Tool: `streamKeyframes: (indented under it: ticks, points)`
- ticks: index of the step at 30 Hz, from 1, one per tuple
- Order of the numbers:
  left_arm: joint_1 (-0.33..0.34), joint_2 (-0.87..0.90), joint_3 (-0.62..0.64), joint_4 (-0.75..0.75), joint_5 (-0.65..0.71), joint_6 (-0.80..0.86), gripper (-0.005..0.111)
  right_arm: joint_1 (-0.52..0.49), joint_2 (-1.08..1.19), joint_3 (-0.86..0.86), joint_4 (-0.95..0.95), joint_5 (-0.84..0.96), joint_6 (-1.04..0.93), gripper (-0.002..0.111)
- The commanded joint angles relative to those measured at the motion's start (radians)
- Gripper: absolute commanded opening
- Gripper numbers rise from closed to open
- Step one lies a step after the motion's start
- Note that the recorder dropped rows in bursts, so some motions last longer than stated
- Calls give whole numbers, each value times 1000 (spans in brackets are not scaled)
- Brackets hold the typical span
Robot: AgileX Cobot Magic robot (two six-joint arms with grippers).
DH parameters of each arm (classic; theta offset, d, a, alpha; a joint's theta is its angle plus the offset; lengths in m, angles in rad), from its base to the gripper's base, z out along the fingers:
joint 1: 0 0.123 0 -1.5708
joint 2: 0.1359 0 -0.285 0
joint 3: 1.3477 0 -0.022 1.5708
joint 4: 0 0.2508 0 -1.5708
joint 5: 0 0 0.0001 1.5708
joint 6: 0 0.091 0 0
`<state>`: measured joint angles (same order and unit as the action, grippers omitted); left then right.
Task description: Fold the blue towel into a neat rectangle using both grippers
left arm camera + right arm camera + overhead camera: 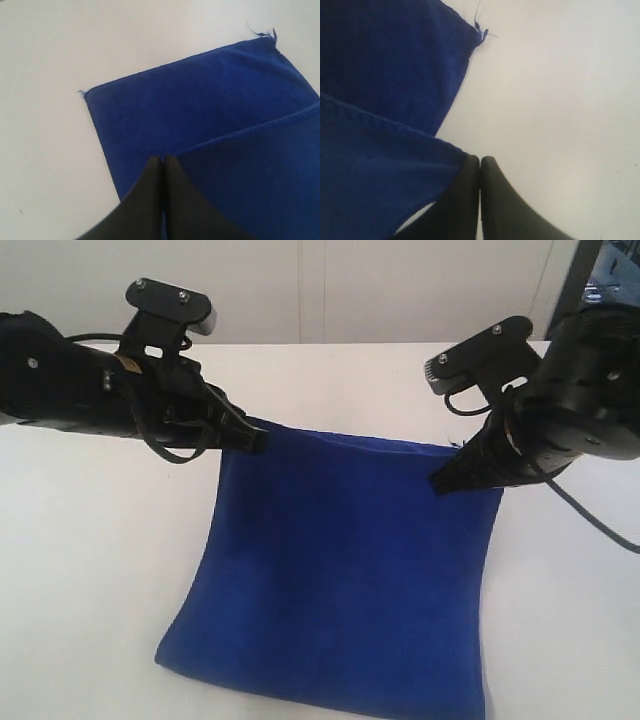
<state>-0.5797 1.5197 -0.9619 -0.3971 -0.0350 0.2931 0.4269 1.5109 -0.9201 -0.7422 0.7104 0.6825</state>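
The blue towel (340, 570) hangs stretched between both grippers, its near edge lifted and its far part lying on the white table (90, 570). My left gripper (255, 440) is shut on the left end of the raised edge. My right gripper (441, 482) is shut on the right end of the raised edge. In the left wrist view the black fingertips (155, 167) pinch the raised hem, over the towel's lower layer (175, 100). In the right wrist view my gripper (480, 161) holds the towel (380, 165) at its edge. A loose thread (480, 25) marks the corner resting on the table.
Bare white table (560, 90) shows on both sides of the towel and behind it. A pale wall (330, 290) closes the back. A dark object (600, 275) sits at the far right corner.
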Motion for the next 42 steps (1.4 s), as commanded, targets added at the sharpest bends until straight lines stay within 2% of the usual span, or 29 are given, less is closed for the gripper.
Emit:
streamKeyframes:
  ticks: [1,10,17,23,30,42]
  points:
    - [-2,28,-6,-3,-50,2,0,-20,39,2,-15,-56,12,0]
    - [-1,34,-140,12,19,55,0,-20,29,-60,-22,-41,3,0]
    - [19,133,-157,12,35,55,0,-43,100,-59,-54,-93,17,0]
    - [20,182,-164,12,-8,55,0,-62,143,-65,-131,-97,65,0]
    - [20,186,-238,12,-36,85,0,-62,126,-149,-182,-26,66,0]
    - [21,312,-238,12,-128,93,0,-128,278,-154,-238,-148,131,0]
